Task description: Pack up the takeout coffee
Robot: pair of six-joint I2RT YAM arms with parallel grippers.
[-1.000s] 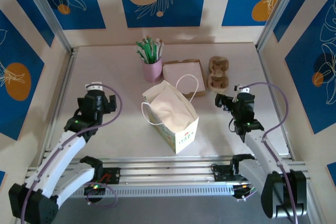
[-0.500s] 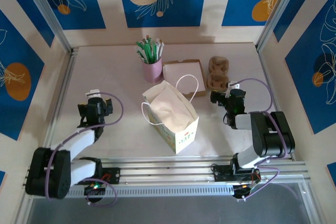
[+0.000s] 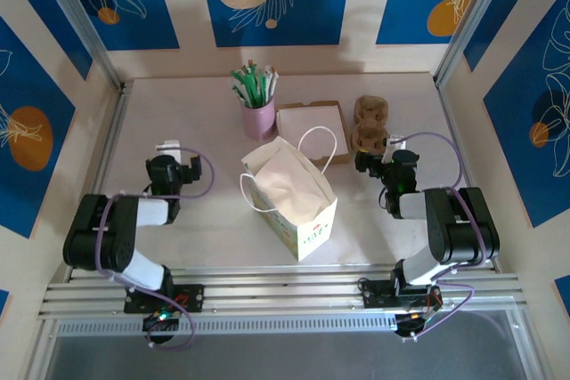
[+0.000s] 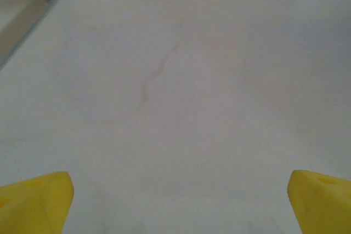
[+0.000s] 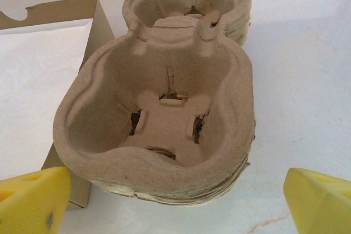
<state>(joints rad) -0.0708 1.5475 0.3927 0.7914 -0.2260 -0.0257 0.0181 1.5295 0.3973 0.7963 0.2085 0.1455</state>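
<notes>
The takeout coffee is out of view. A white paper bag (image 3: 289, 191) with cord handles stands open at the table's middle. My left gripper (image 3: 168, 153) rests low over bare table left of the bag; its yellow fingertips (image 4: 34, 204) stand wide apart with nothing between them. My right gripper (image 3: 381, 154) sits right of the bag, pointing at a stack of brown pulp cup carriers (image 5: 164, 108). It is open, its yellow fingertips (image 5: 34, 200) either side of the stack's near edge, not touching it.
A pink cup (image 3: 258, 117) of green-and-white sticks stands behind the bag. A flat cardboard box (image 3: 311, 126) lies beside it, next to the carrier stack (image 3: 370, 125). Walls close the table on three sides, and a metal rail (image 3: 285, 287) runs along the near edge.
Both arms have folded down and back toward their bases. The left gripper slid a little toward the back. Both grippers stayed open and the bag did not move.
</notes>
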